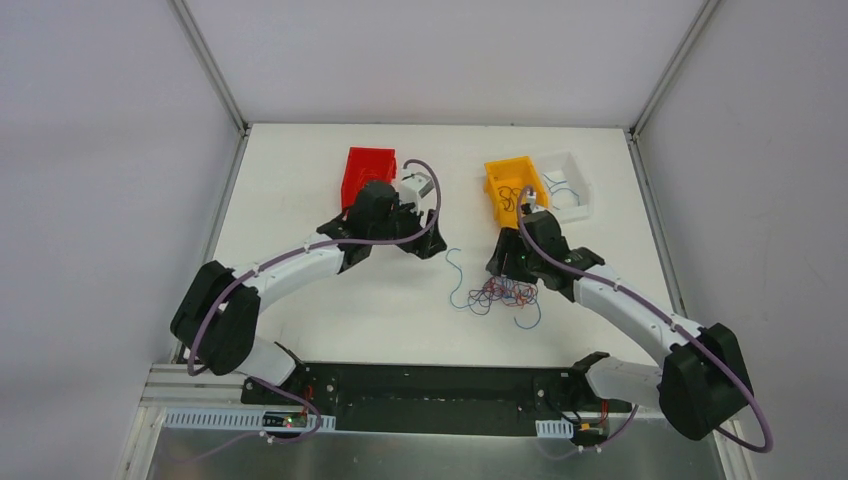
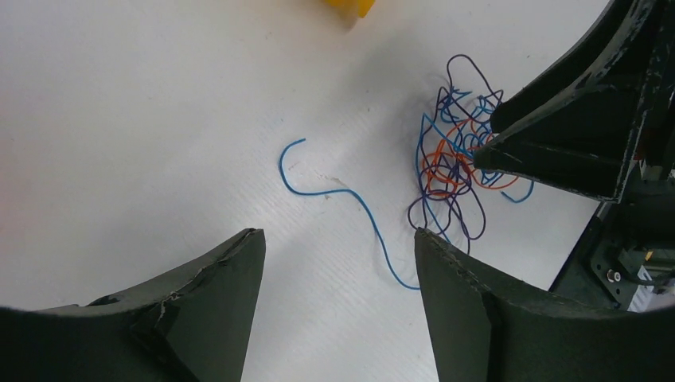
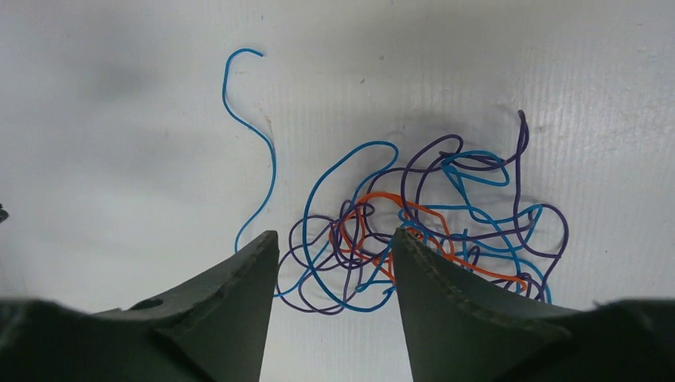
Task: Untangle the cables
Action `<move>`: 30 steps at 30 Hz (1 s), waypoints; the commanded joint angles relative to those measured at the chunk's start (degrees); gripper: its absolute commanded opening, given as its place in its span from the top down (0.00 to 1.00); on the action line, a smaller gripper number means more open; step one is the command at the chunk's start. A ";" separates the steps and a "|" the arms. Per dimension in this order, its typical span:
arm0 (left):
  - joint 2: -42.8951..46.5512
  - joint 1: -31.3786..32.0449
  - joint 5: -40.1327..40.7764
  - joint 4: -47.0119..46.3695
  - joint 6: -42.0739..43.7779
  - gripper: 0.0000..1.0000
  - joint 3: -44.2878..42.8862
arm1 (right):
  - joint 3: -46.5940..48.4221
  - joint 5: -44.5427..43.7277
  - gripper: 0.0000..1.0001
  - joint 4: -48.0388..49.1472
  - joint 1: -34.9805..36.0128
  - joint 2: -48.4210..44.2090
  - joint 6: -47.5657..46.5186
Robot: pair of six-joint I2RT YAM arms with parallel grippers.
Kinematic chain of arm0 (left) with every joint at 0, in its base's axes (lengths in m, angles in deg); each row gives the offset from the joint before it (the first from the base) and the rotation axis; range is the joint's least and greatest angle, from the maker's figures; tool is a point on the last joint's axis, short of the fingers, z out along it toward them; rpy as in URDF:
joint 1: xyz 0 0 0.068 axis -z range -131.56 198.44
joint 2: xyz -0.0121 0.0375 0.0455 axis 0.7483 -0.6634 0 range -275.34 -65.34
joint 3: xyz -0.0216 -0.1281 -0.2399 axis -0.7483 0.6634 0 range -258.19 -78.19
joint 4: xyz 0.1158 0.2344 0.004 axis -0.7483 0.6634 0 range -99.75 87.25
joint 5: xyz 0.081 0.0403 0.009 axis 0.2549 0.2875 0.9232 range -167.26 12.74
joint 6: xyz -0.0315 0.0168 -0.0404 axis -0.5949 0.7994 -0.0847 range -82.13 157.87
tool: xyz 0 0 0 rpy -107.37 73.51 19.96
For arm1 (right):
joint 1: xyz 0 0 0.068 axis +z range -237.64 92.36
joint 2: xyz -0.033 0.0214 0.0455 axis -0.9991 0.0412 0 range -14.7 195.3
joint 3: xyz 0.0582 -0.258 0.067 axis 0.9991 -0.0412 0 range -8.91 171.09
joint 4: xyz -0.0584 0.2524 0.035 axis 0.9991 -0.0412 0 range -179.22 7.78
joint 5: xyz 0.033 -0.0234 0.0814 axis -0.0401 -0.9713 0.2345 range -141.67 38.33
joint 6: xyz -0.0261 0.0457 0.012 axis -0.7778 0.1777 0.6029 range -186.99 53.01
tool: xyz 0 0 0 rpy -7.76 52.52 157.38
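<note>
Now | cables (image 3: 422, 215) knotted on surface (image 1: 380, 315), right gripper (image 3: 334, 239) parted astride knot's near edge | left gripper (image 2: 338, 239) wide, empty, above loose blue strand (image 2: 342, 191) | only top and left wrist views show orange bin (image 1: 500, 180)

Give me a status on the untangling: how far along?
Partly done. Done: the orange bin and white bin hold wires; one blue strand lies apart from the knot. In hand: right gripper open, jaws astride the knot's edge, nothing gripped yet; left gripper open and empty. Left: the knot of blue, purple and orange strands.
</note>
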State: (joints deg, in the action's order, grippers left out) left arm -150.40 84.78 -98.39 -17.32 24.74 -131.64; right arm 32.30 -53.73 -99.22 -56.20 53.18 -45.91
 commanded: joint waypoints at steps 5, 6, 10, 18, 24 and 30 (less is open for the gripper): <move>9.95 0.05 4.70 -15.88 5.57 0.29 13.28 | 5.63 -1.61 0.40 -6.16 2.09 -3.10 -5.95; 10.97 0.05 4.99 -17.08 5.45 0.29 14.32 | 6.06 -1.55 0.40 -6.87 2.34 -2.77 -6.91; 13.74 0.05 5.15 -19.92 4.85 0.28 17.17 | 7.51 -0.86 0.41 -8.68 3.29 -0.27 -9.08; 15.90 0.05 6.68 -21.52 3.76 0.28 19.59 | 12.66 -9.02 0.54 -13.77 6.74 10.80 -8.39; 16.88 0.05 8.59 -21.02 4.39 0.29 19.96 | 16.15 -7.06 1.00 -14.31 9.42 11.75 -9.50; 18.39 0.14 9.64 -20.97 4.57 0.30 20.61 | 20.85 -2.11 1.00 -14.63 10.54 8.73 -9.03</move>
State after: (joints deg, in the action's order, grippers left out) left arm -134.51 84.78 -90.15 -35.59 28.33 -111.90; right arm 48.43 -59.00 -112.77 -46.27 65.38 -54.65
